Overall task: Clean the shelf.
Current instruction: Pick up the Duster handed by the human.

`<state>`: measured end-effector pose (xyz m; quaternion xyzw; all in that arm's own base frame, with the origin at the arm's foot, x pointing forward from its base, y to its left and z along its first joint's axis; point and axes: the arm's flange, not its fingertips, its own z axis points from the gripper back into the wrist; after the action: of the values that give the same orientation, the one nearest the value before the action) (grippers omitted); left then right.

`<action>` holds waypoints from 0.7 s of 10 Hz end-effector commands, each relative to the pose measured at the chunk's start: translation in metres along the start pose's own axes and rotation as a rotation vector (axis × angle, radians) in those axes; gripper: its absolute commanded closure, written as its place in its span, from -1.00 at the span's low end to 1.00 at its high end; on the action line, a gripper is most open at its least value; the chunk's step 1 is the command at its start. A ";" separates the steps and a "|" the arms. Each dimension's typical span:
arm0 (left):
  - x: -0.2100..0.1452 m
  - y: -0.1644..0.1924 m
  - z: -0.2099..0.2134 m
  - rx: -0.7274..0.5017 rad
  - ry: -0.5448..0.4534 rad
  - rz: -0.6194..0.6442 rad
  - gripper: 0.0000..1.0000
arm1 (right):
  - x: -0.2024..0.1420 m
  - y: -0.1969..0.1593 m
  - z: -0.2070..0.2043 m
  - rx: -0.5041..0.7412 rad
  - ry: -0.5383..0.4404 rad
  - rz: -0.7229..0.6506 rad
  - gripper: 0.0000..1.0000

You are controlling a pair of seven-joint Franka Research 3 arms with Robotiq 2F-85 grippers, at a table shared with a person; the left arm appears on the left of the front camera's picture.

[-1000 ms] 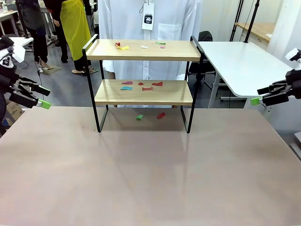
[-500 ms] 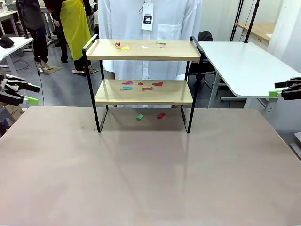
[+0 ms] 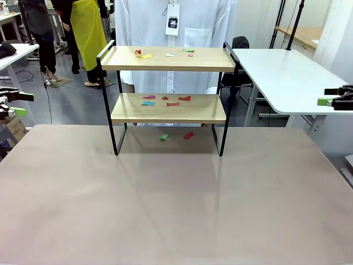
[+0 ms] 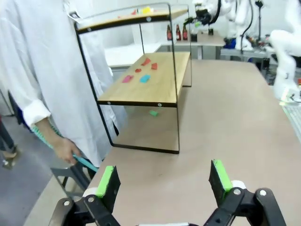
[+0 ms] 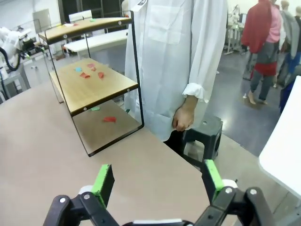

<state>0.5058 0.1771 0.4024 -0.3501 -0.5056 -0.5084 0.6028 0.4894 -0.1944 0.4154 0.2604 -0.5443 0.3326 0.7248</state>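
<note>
1. The shelf [image 3: 168, 118] stands upright at the far middle of the tan table [image 3: 176, 210], with a person in a white coat [image 3: 176, 27] just behind it.
2. Over the last second it has not shifted, and the litter on it lies just as it did.
3. The arms are what have changed: both grippers have drawn back outward, away from the shelf. The left gripper [image 3: 16, 104] now sits at the far left edge and the right gripper [image 3: 331, 96] at the far right, both well apart from the shelf.
4. Both are spread wide with nothing between their green pads [image 4: 106, 181].
5. To my eye the cleaning has not begun, since nothing has left the boards and the arms must come back in before anything can be picked up.
6. The top board [image 3: 215, 59] carries a yellow scrap [image 3: 144, 56] near its left end, a white scrap [image 3: 169, 54] in the middle and a green scrap [image 3: 189, 51] beyond.
7. The lower board [image 3: 209, 110] holds a pink scrap [image 3: 149, 97], a teal scrap [image 3: 148, 103] and three red scraps [image 3: 185, 99].
8. On the table beneath the shelf lie a green bit [image 3: 164, 137] and a red bit [image 3: 188, 134].
</note>
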 end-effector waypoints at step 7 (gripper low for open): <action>-0.023 0.040 -0.012 -0.039 -0.111 -0.071 -1.00 | -0.028 -0.067 -0.027 -0.019 -0.069 0.008 -1.00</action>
<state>0.5432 0.1785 0.3816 -0.3671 -0.5265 -0.5161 0.5672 0.4957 -0.1938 0.4100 0.2704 -0.5582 0.3189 0.7166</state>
